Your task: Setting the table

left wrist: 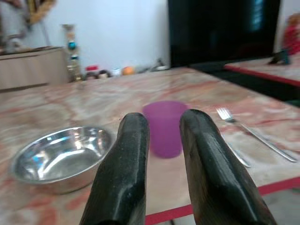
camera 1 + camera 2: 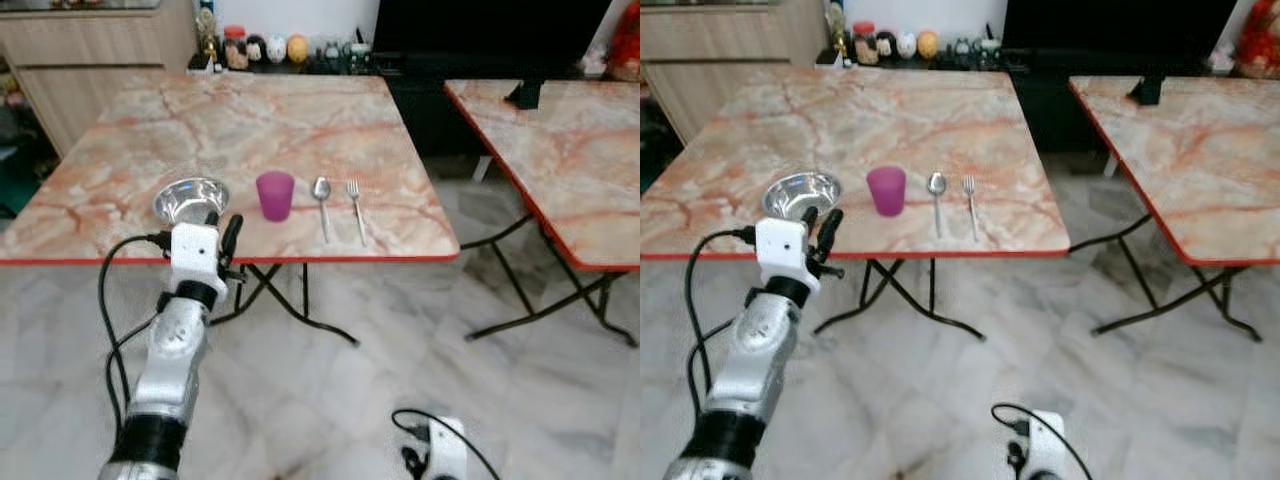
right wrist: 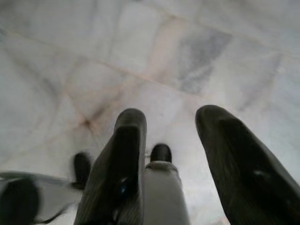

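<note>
Marble-patterned tabletop (image 2: 250, 120) carries steel bowl (image 2: 188, 199), purple plastic cup (image 2: 275, 195), spoon (image 2: 322, 205), fork (image 2: 356, 210) along its near edge (setting looks complete); left gripper (image 2: 226, 240) hovers empty, fingers parted; withdrawing seems next.

Polished metal bowl (image 2: 190, 199) gleams, mirror-bright inside. Cup (image 2: 275, 195) looks like matt purple plastic. Spoon (image 2: 322, 205) and fork (image 2: 356, 210), shiny steel. Table (image 2: 300, 120) top is glossy marble-patterned laminate, red-edged. Floor (image 2: 400, 340): smooth pale marble tile.

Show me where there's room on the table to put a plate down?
Behind the bowl, cup, spoon and fork, the table lies bare. That row crowds the front edge, where the left gripper hovers.
</note>
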### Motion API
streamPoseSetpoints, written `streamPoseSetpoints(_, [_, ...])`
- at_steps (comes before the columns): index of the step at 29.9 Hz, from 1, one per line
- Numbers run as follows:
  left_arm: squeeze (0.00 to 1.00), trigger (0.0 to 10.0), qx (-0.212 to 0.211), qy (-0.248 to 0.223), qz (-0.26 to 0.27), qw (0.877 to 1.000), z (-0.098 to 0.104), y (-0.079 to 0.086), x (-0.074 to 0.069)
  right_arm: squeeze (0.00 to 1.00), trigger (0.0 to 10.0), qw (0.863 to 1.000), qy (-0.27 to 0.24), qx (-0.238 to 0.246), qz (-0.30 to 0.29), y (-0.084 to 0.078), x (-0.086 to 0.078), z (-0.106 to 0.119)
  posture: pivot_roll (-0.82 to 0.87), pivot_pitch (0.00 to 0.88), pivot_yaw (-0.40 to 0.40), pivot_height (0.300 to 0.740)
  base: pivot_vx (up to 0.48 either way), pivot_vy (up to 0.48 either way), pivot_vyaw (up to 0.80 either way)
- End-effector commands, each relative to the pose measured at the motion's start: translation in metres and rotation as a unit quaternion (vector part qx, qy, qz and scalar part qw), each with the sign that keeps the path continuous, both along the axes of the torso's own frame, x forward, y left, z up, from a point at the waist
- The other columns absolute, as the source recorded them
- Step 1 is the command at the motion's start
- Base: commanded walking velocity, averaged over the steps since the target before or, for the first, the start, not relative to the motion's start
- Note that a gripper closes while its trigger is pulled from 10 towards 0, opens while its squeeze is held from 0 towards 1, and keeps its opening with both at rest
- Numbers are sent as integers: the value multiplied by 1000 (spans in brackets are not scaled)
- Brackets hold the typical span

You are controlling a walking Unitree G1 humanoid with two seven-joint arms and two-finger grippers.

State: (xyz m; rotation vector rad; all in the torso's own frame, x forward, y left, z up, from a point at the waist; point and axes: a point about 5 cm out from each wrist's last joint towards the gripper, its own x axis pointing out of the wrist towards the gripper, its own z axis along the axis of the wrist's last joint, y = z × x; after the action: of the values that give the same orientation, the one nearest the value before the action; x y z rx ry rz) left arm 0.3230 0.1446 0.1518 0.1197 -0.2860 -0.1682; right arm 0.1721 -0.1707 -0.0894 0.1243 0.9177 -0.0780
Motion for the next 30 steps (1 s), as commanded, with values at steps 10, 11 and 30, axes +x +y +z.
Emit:
streamPoseSetpoints(10, [0,10000,3,3,11,1000,0,8,0,0,10000,1000,-8,6,0,3,4,2,120,0,-50,740,0,346,0])
streamPoseSetpoints(11, [0,10000,3,3,12,1000,0,9,0,0,10000,1000,-9,7,0,3,4,2,120,0,-51,740,0,345,0])
streamPoseSetpoints(30, [0,10000,-41,14,16,999,-2,8,0,0,10000,1000,-8,5,5,3,4,2,120,0,-53,740,0,200,0])
